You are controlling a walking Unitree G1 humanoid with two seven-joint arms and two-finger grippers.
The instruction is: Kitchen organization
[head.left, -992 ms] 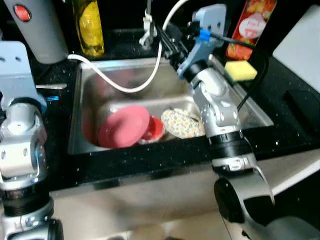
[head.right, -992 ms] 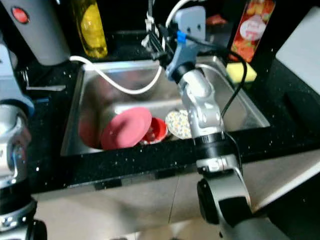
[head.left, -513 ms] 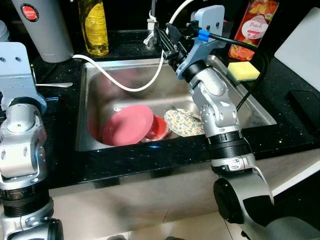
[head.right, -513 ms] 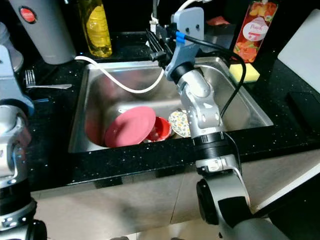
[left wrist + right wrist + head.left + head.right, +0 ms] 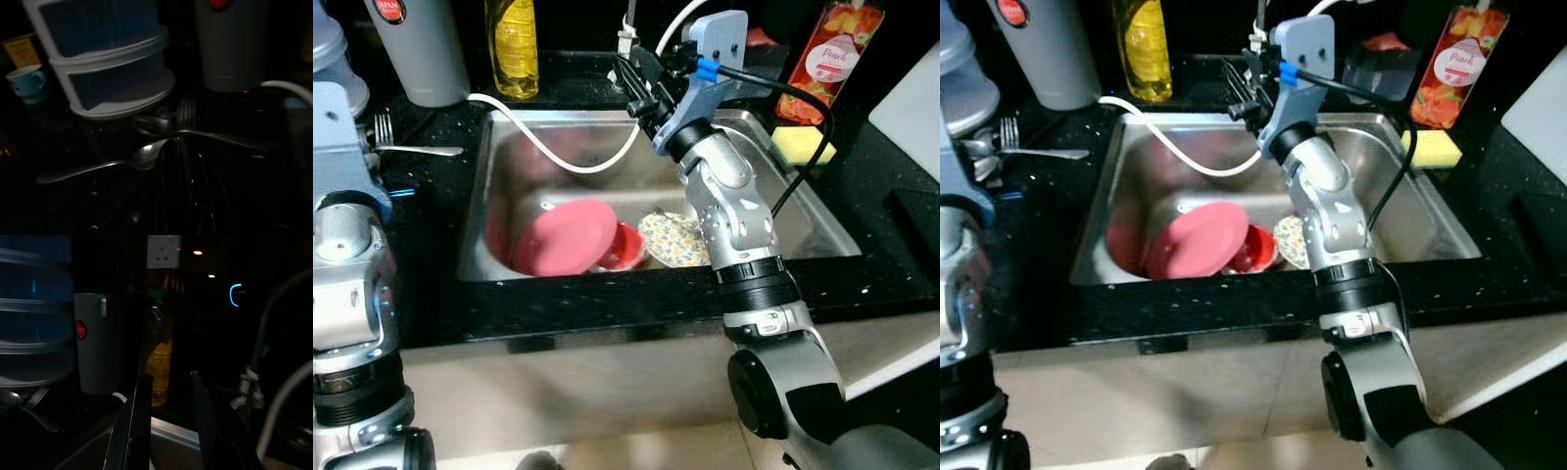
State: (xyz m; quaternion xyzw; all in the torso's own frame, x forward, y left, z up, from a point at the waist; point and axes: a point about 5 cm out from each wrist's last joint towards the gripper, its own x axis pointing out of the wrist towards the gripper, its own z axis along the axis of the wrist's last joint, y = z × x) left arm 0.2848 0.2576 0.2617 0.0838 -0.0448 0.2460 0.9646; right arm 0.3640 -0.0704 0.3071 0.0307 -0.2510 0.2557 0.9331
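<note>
A steel sink [image 5: 570,186] holds a tilted pink plate [image 5: 563,235], a red bowl [image 5: 623,248] and a flower-patterned plate [image 5: 671,240]. My right gripper [image 5: 631,83] hangs above the sink's back edge beside the faucet [image 5: 626,34]; its fingers [image 5: 142,426] stand open with nothing between them. My left arm [image 5: 347,264] is at the sink's left, over the black counter. Its wrist view looks down on a fork [image 5: 183,110] and a spoon [image 5: 144,155] lying there.
A white hose [image 5: 558,157] loops over the sink. Behind stand a yellow soap bottle [image 5: 512,49] and a grey thermos [image 5: 416,49]. A fork [image 5: 411,149] lies at the left. Right of the sink are a yellow sponge [image 5: 803,145], a juice carton [image 5: 827,64] and a white board [image 5: 911,108]. Stacked clear containers [image 5: 107,63] and a blue cup [image 5: 24,83] stand beyond the cutlery.
The whole picture has shifted, so the camera has moved. My right gripper keeps its place above the sink's back edge, and the dishes lie as before.
</note>
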